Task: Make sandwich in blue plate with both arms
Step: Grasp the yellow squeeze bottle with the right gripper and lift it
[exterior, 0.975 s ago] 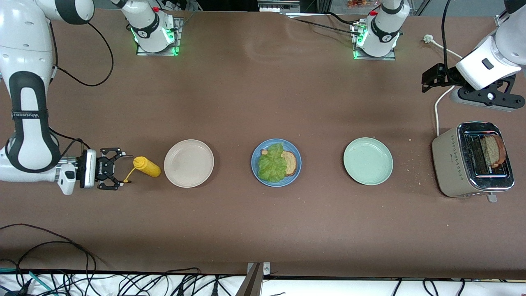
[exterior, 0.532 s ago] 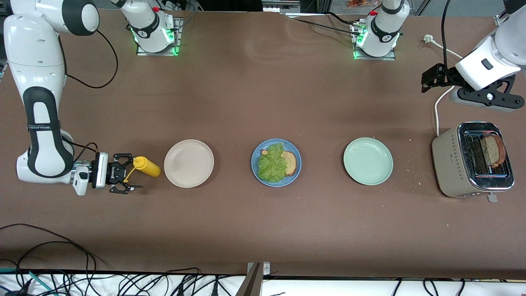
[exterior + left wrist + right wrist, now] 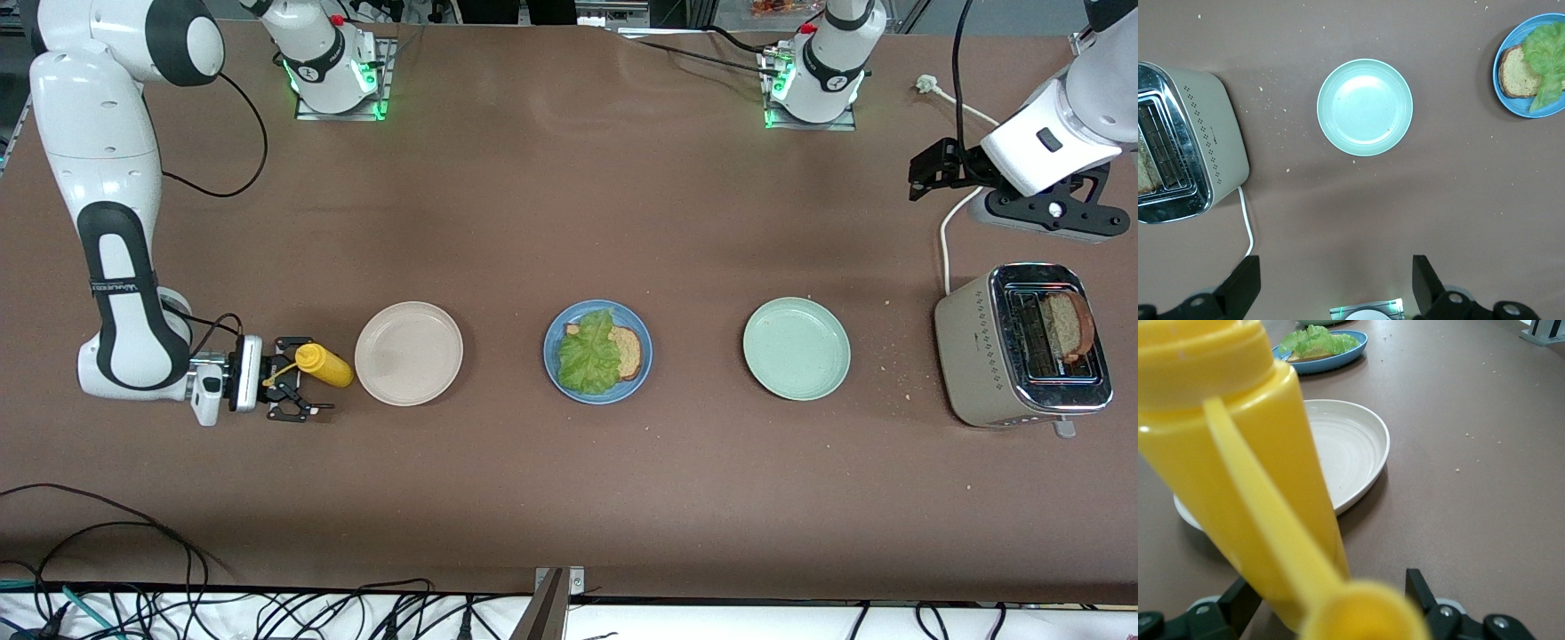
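The blue plate [image 3: 622,389] sits mid-table with one brown bread slice [image 3: 629,352] and a ruffled green lettuce leaf [image 3: 587,357] lying on it. A second bread slice [image 3: 1067,324] stands in the toaster [image 3: 978,356] at the left arm's end. My right gripper [image 3: 307,378] is low at the table, open, its fingers on either side of the lower part of a standing yellow squeeze bottle [image 3: 327,365]; the bottle [image 3: 1258,473] fills the right wrist view. My left gripper [image 3: 926,169] hangs open and empty above the table near the toaster.
A beige plate [image 3: 409,391] lies right beside the bottle, between it and the blue plate. A pale green plate [image 3: 796,387] lies between the blue plate and the toaster. A white cord [image 3: 947,240] lies by the toaster. Crumbs dot the table.
My right gripper has slid toward the bottle until its open fingers straddle the bottle's lower part. The left arm has barely moved.
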You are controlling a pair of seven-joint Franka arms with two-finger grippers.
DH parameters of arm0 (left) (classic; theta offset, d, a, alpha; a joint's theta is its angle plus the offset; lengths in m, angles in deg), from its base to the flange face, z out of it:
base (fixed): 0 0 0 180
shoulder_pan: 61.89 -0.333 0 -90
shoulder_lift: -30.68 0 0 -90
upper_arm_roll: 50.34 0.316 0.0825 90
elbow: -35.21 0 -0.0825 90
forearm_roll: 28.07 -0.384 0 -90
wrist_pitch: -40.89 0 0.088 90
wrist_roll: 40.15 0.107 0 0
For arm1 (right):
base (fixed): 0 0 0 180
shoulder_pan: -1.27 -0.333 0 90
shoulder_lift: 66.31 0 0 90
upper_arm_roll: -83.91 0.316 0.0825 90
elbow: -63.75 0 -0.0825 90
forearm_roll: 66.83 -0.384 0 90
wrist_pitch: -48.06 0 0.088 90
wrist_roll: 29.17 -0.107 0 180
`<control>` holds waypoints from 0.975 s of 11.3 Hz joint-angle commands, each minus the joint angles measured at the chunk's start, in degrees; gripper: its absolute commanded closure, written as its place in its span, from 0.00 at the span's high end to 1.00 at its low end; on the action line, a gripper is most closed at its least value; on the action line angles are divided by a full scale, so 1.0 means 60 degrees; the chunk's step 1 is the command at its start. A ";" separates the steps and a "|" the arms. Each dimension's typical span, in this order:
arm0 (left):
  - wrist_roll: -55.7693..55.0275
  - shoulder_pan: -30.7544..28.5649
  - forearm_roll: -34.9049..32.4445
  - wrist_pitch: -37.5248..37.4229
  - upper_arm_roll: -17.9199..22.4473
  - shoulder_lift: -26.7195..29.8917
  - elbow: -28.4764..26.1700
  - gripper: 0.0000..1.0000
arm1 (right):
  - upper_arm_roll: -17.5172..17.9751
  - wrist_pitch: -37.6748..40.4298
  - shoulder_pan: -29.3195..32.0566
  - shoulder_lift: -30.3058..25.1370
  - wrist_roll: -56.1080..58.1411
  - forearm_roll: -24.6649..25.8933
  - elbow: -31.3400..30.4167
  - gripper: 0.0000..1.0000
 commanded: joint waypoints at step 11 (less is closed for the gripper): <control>-0.0061 0.0043 0.0096 -0.0050 0.0013 -0.0092 0.0253 1.00 | 0.0070 -0.0688 -0.0089 -0.1189 -0.3528 0.3180 0.0142 0.00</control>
